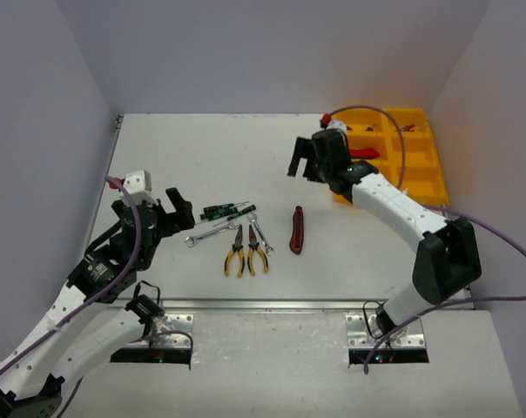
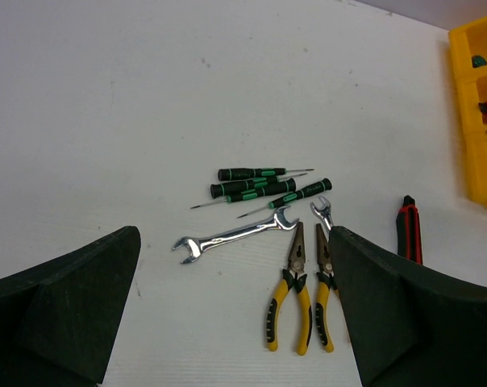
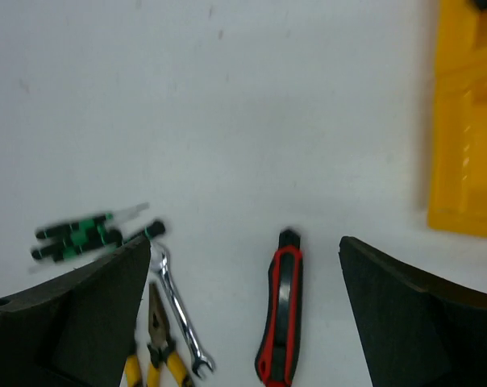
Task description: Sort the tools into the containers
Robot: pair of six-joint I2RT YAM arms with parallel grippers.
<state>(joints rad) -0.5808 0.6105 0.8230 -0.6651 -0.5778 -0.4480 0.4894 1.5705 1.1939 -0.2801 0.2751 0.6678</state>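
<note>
On your left, the side wall (image 1: 37, 131) runs close along the table (image 1: 202, 148), and the left gripper (image 1: 169, 216) hangs just inside that edge, over the near-left part of the surface. Its jaws stand wide apart, with nothing between them and nothing touched.

Just to its right the tools lie in one loose group. The green-handled screwdrivers (image 1: 228, 210) are farthest back, and a long wrench (image 1: 212, 232) slants beneath them. A short wrench (image 1: 260, 233) lies beside that, and the two yellow-handled pliers (image 1: 246, 252) lie side by side with their handles toward the near edge.

The red-and-black cutter (image 1: 296, 230) lies alone a little farther right, apart from the pliers, pointing away from you. Behind this whole group, bare table runs back to the far wall (image 1: 263, 52); that is your widest room.

Farther right, the right gripper (image 1: 306, 161) hovers beyond the cutter, between it and the yellow tray (image 1: 420, 187). It is spread wide and holds nothing.

The tray sits in the far right corner, close to the right wall (image 1: 498, 131). A red tool (image 1: 363, 154) lies in one of its left-hand compartments, and the other small items inside are too small for you to identify.
</note>
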